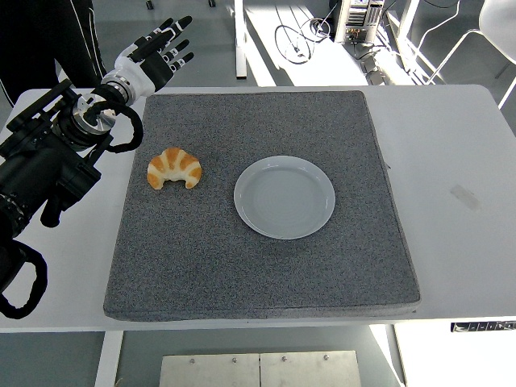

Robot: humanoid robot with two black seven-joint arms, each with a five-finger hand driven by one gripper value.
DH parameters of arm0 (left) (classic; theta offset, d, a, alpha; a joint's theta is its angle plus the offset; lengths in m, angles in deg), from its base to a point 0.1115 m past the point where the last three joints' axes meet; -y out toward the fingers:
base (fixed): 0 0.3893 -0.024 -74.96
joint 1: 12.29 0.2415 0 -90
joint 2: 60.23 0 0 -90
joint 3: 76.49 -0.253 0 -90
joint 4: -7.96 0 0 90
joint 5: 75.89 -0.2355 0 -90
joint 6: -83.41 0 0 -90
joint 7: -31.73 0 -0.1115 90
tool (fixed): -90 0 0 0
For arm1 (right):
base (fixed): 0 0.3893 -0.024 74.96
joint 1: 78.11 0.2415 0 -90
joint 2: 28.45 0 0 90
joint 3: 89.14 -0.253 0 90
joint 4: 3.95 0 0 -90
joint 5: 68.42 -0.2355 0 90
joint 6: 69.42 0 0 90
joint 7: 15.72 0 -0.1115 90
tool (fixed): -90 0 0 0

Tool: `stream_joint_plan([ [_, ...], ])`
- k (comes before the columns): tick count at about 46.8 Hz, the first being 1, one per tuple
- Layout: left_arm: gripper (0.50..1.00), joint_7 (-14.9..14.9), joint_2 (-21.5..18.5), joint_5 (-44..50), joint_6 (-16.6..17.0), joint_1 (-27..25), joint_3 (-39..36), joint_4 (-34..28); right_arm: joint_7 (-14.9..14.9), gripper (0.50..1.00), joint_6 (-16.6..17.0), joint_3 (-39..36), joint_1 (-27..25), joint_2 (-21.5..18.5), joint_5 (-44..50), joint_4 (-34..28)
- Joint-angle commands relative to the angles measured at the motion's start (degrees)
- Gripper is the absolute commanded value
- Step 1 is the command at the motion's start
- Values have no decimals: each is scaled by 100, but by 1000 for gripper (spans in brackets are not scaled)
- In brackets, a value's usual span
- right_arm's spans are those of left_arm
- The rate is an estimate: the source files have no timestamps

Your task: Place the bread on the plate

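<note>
Item 1: croissant (pixel 174 168), golden-brown with paler bands, lying flat on the grey mat (pixel 266 266) in the left-centre of the frame, horns pointing toward the bottom edge.

Item 2: plate (pixel 285 197), round, pale grey-white, bare, at frame centre on the same mat; just right of the croissant, not touching it.

Item 3: grey mat, square, textured, covering most of the white table (pixel 451 177).

Item 4: left hand (pixel 155 55), white and black, in the upper left of the frame beyond the mat's far-left corner; fingers spread and extended, grasping nothing, well apart from the croissant. Its black arm enters from the left edge.

Item 5: cables and chair legs on the floor along the top of the frame.
</note>
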Motion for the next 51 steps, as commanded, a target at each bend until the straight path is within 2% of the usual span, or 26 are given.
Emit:
stream_joint_plan([
  [1,986,6,11,0,-9,8,-9,-10,0,1000,0,0,-2,0,0,0],
  [15,986,-3,-16,-8,115,-141,0,8,0,1000,0,0,-2,0,0,0],
  [21,986,67,-147,0,106,-97,-9,-1,0,1000,0,0,-2,0,0,0],
  [26,986,208,-226,-201,71,-106,-53,-18,0,1000,0,0,-2,0,0,0],
  [33,986,726,-314,-1088,79,-97,-298,-237,0,1000,0,0,-2,0,0,0],
  [35,986,771,-419,-1396,44,-88,-465,-474,0,1000,0,0,-2,0,0,0],
  [42,984,788,-1368,-2380,-149,-132,-1256,-1546,0,1000,0,0,-2,0,0,0],
  [45,986,788,-1588,-2732,-219,-246,-1634,-1749,0,1000,0,0,-2,0,0,0],
  [51,986,788,-1922,-3295,-623,-554,-2293,-1820,0,1000,0,0,-2,0,0,0],
])
